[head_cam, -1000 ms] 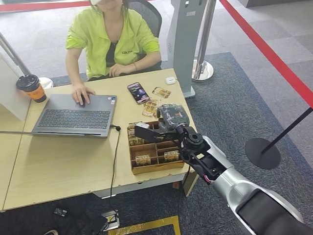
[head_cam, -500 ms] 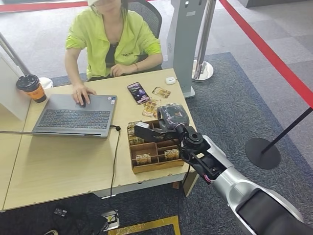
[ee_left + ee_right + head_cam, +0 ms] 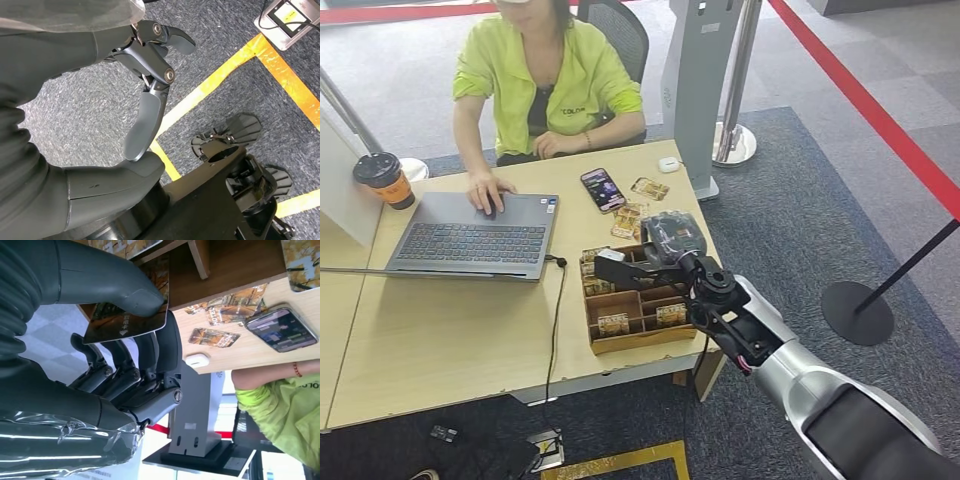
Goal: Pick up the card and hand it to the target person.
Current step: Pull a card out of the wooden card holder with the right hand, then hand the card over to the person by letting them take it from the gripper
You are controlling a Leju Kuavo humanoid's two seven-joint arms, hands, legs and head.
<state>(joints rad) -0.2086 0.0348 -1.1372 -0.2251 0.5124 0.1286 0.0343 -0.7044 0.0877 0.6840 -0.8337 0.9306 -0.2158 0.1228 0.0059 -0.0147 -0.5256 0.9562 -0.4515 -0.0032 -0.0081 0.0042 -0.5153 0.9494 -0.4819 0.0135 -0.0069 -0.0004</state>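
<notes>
One card (image 3: pixel 128 315) is pinched in the right hand (image 3: pixel 124 340), thumb pressed on its printed face, darker fingers backing it from behind, above the wooden tray (image 3: pixel 641 305) of stacked cards near the desk's front corner. Risk as I read it: the pinch sits close to one edge, so any quick swing toward the person in the green shirt (image 3: pixel 546 80) could let the card pivot or slip out and drop among the loose cards (image 3: pixel 629 218) by the phone (image 3: pixel 603 189). The person has one hand on the laptop (image 3: pixel 475 237) and none offered, so a release into air looks possible. Card itself: thin, flat, glossy, dark autumn-coloured print with small pale lettering, rounded corner, not visibly bent. Left hand (image 3: pixel 147 100) hangs over grey carpet, fingers curled in to the thumb, holding nothing.
</notes>
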